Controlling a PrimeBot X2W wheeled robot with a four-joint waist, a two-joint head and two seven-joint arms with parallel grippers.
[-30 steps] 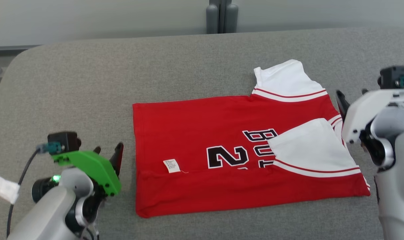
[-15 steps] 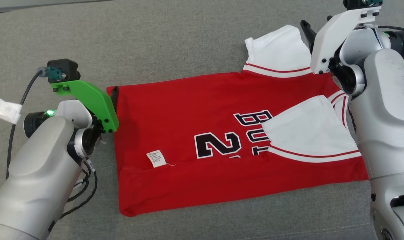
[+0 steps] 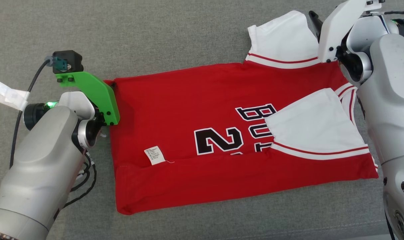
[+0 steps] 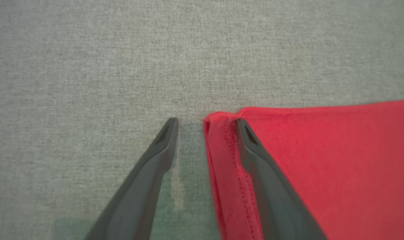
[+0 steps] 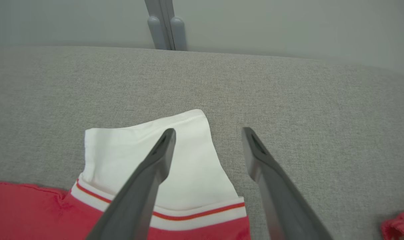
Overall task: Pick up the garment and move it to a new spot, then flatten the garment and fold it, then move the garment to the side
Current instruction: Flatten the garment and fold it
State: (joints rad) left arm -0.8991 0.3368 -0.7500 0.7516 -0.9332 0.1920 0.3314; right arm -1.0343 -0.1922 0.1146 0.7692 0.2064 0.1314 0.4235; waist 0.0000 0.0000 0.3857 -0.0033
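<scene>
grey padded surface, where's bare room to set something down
Free: the grey padded surface beyond the far edge of the red printed jersey, left of its white sleeve, and along its near fold. Crowded: both ends, left gripper at the hem corner, right gripper over that sleeve.

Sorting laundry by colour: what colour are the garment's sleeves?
Sleeves white with a red stripe where they join the body; best in head view.

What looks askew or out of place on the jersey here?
The jersey is only half folded and lopsided: one white sleeve lies folded over the lettering, while the other sleeve sticks out past the far edge. The near long edge is turned up, showing the care label. No damage is visible.
</scene>
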